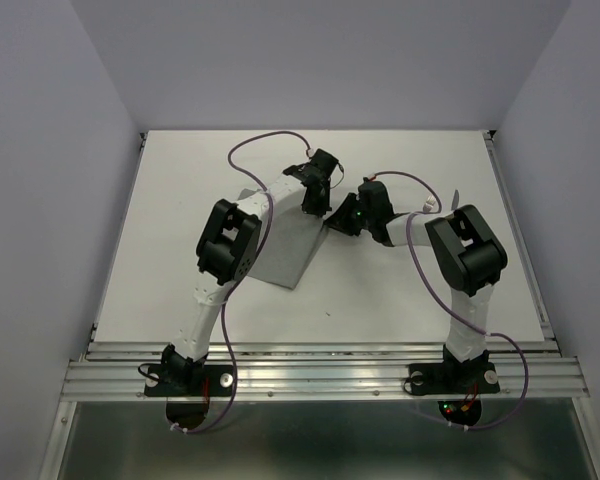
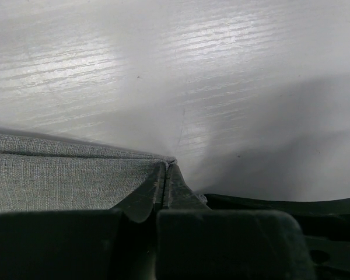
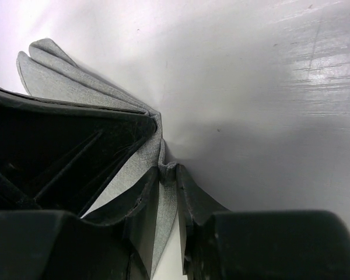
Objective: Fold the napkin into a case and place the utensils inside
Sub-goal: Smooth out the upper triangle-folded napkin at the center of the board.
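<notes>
The grey napkin (image 1: 280,250) lies folded on the white table, left of centre, partly under the left arm. My left gripper (image 1: 317,212) is at the napkin's far right corner. In the left wrist view its jaws (image 2: 166,166) are pressed together on that corner of the cloth (image 2: 58,175). My right gripper (image 1: 337,222) is right beside it, and a bunched edge of the napkin (image 3: 64,81) fills the narrow gap between its jaws (image 3: 168,172). A thin silvery sliver (image 1: 457,197) behind the right arm may be one of the utensils; it is too small to tell.
The left gripper's black body (image 3: 58,157) fills the left of the right wrist view, close against the right fingers. The white table (image 1: 400,290) has raised rails along its sides and a metal rail at the near edge (image 1: 320,375). Purple cables loop over both arms.
</notes>
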Tool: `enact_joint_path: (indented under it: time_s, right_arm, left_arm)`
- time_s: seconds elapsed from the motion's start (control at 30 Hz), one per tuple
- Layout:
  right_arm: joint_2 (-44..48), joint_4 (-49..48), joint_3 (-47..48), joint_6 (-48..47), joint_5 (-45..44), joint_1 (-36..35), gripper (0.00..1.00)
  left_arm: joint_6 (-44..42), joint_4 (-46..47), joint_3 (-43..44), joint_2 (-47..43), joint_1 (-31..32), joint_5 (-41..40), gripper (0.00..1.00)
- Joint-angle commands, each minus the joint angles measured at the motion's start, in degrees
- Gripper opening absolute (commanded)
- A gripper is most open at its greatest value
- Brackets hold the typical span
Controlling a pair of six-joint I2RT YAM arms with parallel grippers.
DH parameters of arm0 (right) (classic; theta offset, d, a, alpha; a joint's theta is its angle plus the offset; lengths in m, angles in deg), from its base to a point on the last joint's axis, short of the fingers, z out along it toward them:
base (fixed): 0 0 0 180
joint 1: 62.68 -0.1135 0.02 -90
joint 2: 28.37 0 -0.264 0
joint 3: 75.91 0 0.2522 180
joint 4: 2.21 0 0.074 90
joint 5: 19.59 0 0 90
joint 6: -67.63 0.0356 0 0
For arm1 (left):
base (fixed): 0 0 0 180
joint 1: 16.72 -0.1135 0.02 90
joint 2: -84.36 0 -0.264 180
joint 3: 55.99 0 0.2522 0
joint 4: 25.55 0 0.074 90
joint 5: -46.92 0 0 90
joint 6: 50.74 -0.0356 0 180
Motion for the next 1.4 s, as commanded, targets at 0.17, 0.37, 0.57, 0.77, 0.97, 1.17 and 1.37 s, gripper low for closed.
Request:
enact_joint_path:
  time_s: [0.17, 0.37, 0.57, 0.77, 0.97, 1.17, 1.37]
  right_arm:
    - [-2.3, 8.9, -0.7, -2.4, -5.8, -0.6, 0.02]
    - [-2.7, 8.9, 0.5, -2.2, -5.8, -0.6, 0.01]
    - [-3.3, 9.2, 2.1, -1.9, -6.0, -0.6, 0.01]
    - [-4.1, 9.9, 3.0, -1.8, -6.4, -0.6, 0.01]
    - [-3.8, 10.2, 2.7, -1.7, -7.5, -0.6, 0.01]
    - [-2.9, 10.3, 1.3, -2.2, -8.2, -0.6, 0.02]
    - [-2.9, 10.3, 0.8, -2.3, -8.2, -0.6, 0.03]
  left_arm:
    - [-0.1, -2.7, 0.5, -4.5, -0.2, -0.7, 0.00]
    - [-0.1, -3.9, -0.2, -7.3, -0.2, 0.8, 0.00]
    - [1.1, -4.2, -1.3, -8.9, -0.2, 2.5, 0.00]
    - [1.9, -4.6, -1.4, -9.4, -0.2, 5.3, 0.00]
    - [2.1, -5.6, -0.4, -6.7, -0.2, 6.7, 0.17]
    - [1.3, -7.9, 2.5, -7.7, -0.9, 3.4, 0.32]
    - [0.9, -8.6, 3.9, -8.9, -2.8, 0.9, 0.39]
